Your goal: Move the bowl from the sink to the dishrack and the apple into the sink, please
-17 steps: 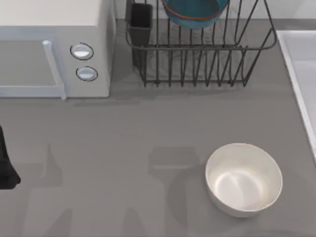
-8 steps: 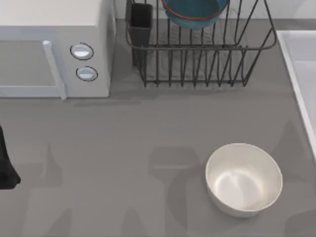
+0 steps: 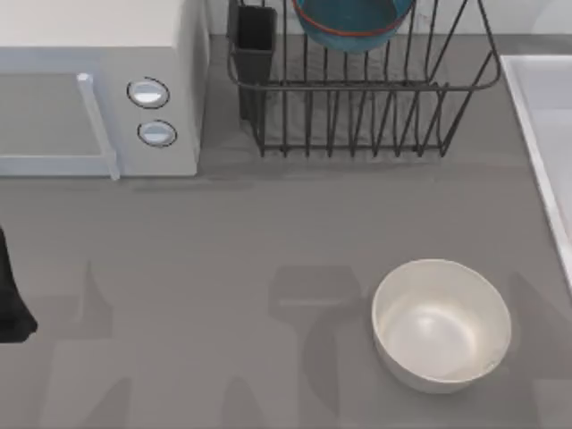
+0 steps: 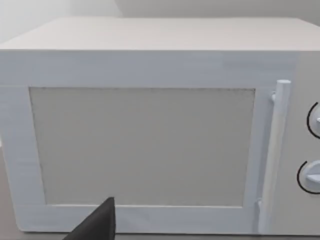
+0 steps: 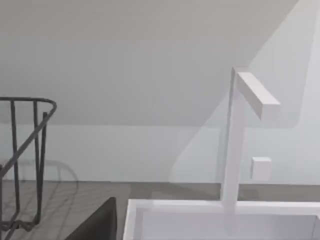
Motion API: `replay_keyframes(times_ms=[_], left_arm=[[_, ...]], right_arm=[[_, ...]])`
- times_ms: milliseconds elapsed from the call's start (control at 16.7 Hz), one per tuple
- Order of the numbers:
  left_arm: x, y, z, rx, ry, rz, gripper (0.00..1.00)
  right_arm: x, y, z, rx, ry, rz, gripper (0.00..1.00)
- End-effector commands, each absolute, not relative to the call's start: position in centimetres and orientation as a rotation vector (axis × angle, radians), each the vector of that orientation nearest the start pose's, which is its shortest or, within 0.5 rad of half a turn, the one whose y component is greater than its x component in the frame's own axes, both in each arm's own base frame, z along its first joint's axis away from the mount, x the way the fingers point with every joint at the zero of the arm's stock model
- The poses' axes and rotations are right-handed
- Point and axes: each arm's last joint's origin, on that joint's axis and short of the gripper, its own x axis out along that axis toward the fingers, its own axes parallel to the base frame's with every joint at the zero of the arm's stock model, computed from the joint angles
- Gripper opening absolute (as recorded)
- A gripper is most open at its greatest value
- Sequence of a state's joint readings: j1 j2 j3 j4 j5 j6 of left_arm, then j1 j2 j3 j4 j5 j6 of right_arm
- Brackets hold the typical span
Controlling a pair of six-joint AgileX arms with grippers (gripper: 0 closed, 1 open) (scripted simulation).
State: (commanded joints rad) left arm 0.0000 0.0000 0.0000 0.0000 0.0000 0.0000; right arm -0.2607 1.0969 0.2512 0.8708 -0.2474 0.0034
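Resting at the top view's left edge, the left arm (image 3: pixel 11 304) faces the white box-shaped microwave (image 4: pixel 150 130); neither gripper's state can be told. The teal-blue round bowl with orange-red rim (image 3: pixel 351 22) sits in the dark grey wire dishrack (image 3: pixel 366 98). The pale rectangular sink (image 3: pixel 541 116) lies at the grey table's (image 3: pixel 223 268) right edge. A plain white bowl (image 3: pixel 441 323) stands near it.

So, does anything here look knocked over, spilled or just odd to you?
Nothing stands out. The teal-blue round bowl with an orange-red rim sits in the dark grey wire dishrack, the plain white bowl stands upright on the grey table, and the white microwave is shut.
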Motion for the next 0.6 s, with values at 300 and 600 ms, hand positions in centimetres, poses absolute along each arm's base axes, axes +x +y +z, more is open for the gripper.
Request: replay_keyframes(times_ms=[300,600], left_arm=[[10.6,-0.1,16.0,0.0,0.0,0.0,1.0],[10.6,-0.1,16.0,0.0,0.0,0.0,1.0]], right_arm=[[15.3,-1.9,19.2,-0.007,0.0,-0.01,1.0],[11.7,-0.6,17.2,0.001,0.007,-0.002,1.0]])
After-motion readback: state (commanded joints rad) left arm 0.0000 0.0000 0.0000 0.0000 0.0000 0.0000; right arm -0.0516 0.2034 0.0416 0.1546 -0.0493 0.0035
